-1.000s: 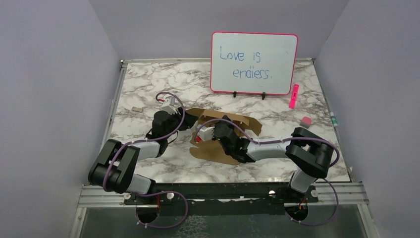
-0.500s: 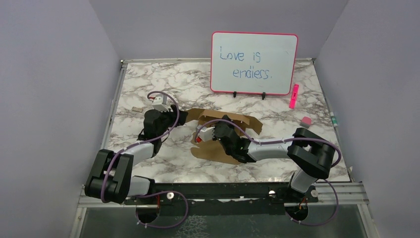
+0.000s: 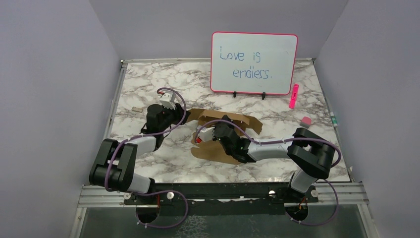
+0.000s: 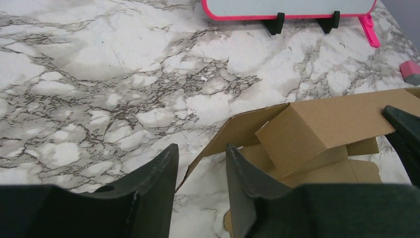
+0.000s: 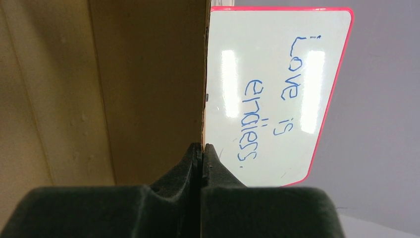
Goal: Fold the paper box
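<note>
L gripper [image 4: 200,156] back at paper box [image 4: 307,129] edge, half-open, gripping nothing; R gripper [image 5: 202,147] clamps its upright panel edge.

We record a marble-patterned table [image 3: 148,84]. Near its far edge, right of centre, a pink-framed whiteboard [image 3: 254,63] stands upright on two black feet, reading "Love is endless." in blue. A pink marker [image 3: 294,96] lies just right of it. A pink eraser [image 3: 305,121] lies near the right edge, with a small greenish item [image 3: 334,119] at that edge. A tiny cardboard scrap [image 3: 135,109] lies near the left edge.
</note>
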Controlling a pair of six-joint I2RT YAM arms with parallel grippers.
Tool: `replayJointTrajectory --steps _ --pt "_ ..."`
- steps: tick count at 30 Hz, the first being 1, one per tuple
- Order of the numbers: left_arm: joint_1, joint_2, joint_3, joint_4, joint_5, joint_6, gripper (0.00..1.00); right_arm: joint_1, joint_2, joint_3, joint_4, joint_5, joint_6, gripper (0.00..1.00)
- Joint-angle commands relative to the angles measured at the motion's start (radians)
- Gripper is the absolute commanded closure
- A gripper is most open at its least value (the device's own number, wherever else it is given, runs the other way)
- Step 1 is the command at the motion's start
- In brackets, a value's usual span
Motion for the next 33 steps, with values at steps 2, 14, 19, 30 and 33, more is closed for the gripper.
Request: replayJointTrajectory --steps 2,14,19,30,33 --pt "0.004 -0.001 0.009 0.026 0.082 0.039 0.66 0.006 0.003 0.018 0.026 -0.011 -0.025 0.99" --pt "-0.102 -0.111 -0.055 0.025 0.033 -0.006 0.88 -0.013 0.038 0.013 0.132 0.015 -0.081 0.99" --pt "-0.145 -0.126 -0.066 0.014 0.01 -0.024 0.89 -0.024 0.044 0.014 0.164 0.017 -0.091 0.99" --pt "-0.189 -0.126 -0.099 0.004 -0.069 -0.136 0.84 -0.029 0.08 -0.007 0.222 0.001 -0.114 0.99" --pt "-0.202 -0.105 -0.098 0.004 -0.076 -0.161 0.81 -0.029 0.102 -0.027 0.271 0.006 -0.148 0.99"
